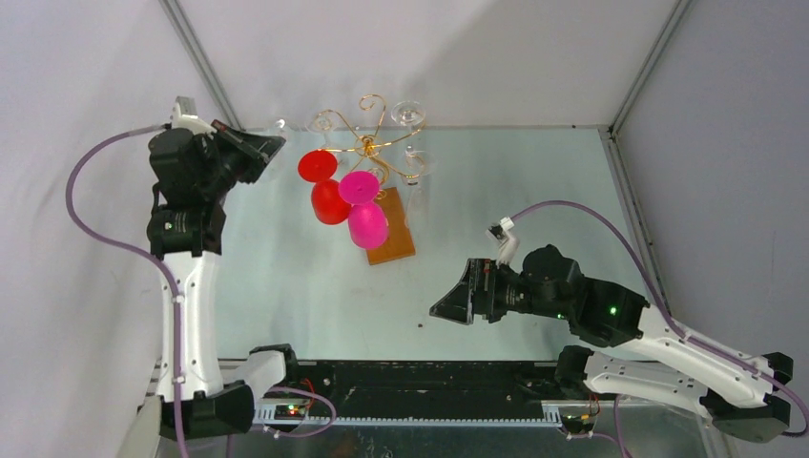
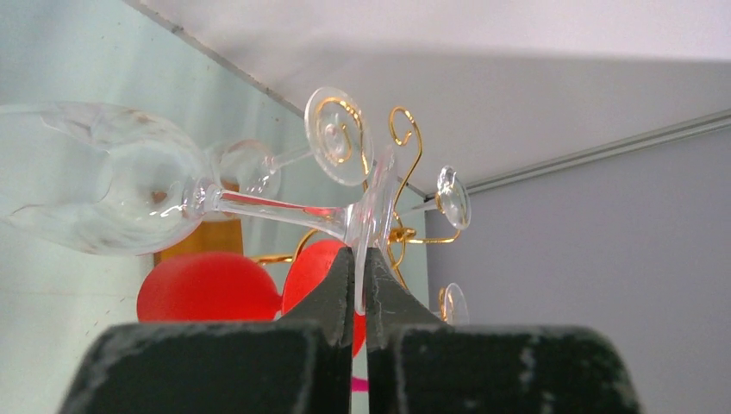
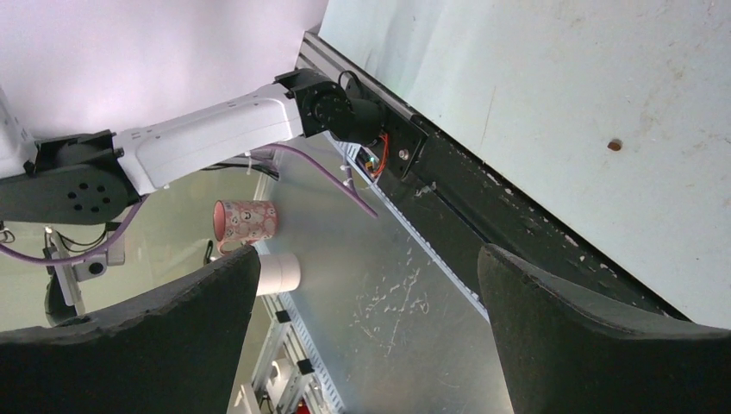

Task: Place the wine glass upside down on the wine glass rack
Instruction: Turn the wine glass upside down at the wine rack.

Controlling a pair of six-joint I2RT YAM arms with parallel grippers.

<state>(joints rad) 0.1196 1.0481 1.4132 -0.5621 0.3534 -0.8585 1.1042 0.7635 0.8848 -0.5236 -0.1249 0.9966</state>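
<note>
A clear wine glass (image 2: 103,185) lies sideways in the left wrist view, bowl to the left, stem running right. My left gripper (image 2: 360,276) is shut on the edge of its foot (image 2: 377,211). Just beyond stands the wine glass rack (image 2: 407,142), a gold wire stand with curled arms. From above, the rack (image 1: 367,143) rises at the table's back over its brown wooden base (image 1: 393,234), with my left gripper (image 1: 272,145) just left of it. My right gripper (image 1: 453,291) hovers open over the near table, holding nothing; its wrist view shows the gripper (image 3: 369,259) spread wide.
One red glass (image 1: 326,191) and one magenta one (image 1: 364,212) hang upside down on the rack. Clear glasses (image 1: 408,113) hang on its far arms. The metal frame posts and white walls close in the back. A pink mug (image 3: 246,220) sits below the table edge.
</note>
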